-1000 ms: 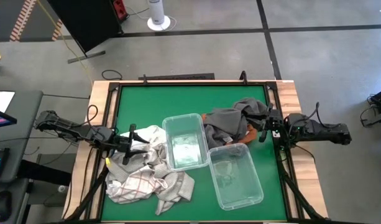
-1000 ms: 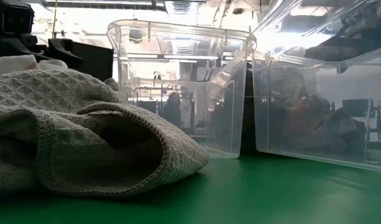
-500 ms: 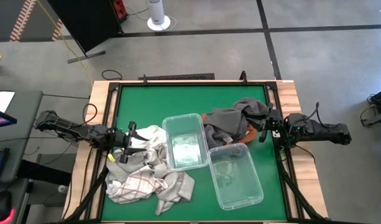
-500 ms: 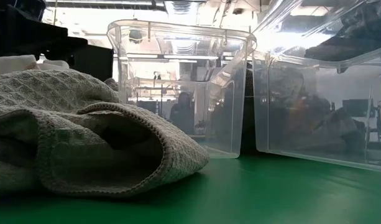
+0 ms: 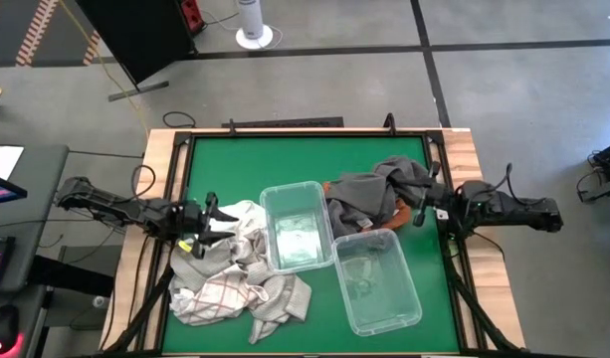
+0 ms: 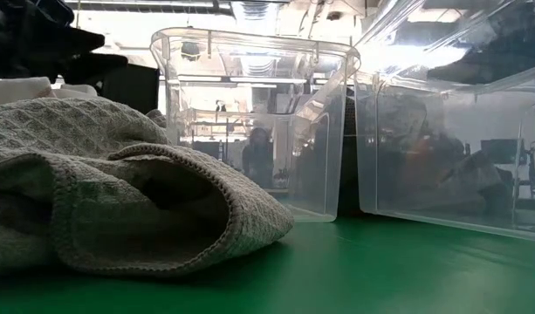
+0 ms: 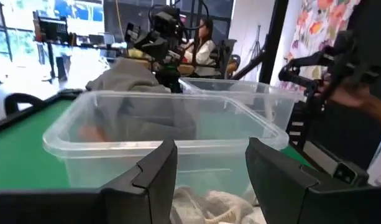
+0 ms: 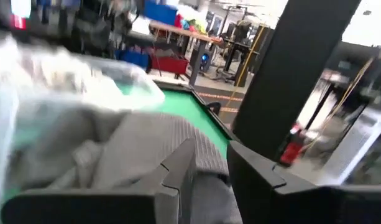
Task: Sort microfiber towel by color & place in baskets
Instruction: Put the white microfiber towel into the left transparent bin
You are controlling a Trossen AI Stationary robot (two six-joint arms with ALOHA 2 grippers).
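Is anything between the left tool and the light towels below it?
Nothing visible: the left tool hangs open right over the light towels, beside the nearer tub.

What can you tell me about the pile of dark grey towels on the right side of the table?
The dark grey towels form one crumpled heap of soft, ribbed-looking cloth on the green table, near its right edge. The heap lies against the right side of the left clear basket and the far end of the right one. Something orange shows at its edge. The right gripper is at the heap's right side, fingers parted over the cloth.
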